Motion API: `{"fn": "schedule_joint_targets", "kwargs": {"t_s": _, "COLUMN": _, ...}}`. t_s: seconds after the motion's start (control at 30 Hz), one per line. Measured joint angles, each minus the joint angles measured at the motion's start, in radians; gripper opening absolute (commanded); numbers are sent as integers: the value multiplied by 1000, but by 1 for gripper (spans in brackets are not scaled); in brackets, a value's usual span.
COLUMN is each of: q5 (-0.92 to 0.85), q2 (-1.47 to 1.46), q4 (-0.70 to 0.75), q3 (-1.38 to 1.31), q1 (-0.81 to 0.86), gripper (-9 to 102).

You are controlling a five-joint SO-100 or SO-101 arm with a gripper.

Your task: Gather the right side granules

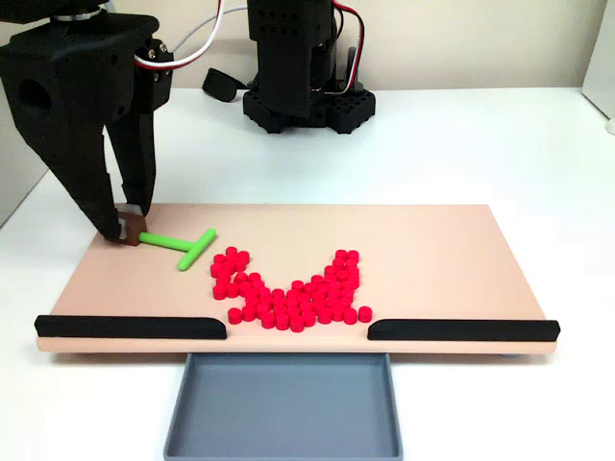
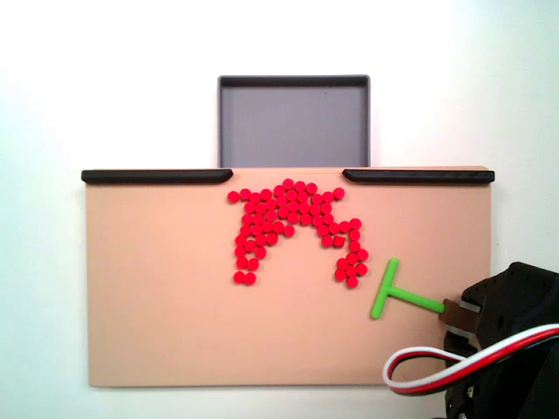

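Red glossy plastic granules [image 1: 288,291] heaped before the gap at the tan board's [image 1: 432,250] six-o'clock edge, black gripper [image 1: 128,229] at nine o'clock clenched on the green T-shaped stick [image 1: 183,245], presumably for raking them together.

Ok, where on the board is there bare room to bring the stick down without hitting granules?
In the front fixed view, the board is bare right of the granules, to its right edge. A smaller bare strip lies left, between the stick and the left rail. Crowded: the centre, by the gap above the tray. The gripper holds the stick's end.
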Motion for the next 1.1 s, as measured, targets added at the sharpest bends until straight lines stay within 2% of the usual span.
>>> {"fn": "schedule_joint_targets", "kwargs": {"t_s": 1.1, "q5": 0, "q2": -21, "q4": 6, "q3": -31, "q1": -60, "gripper": 0}}
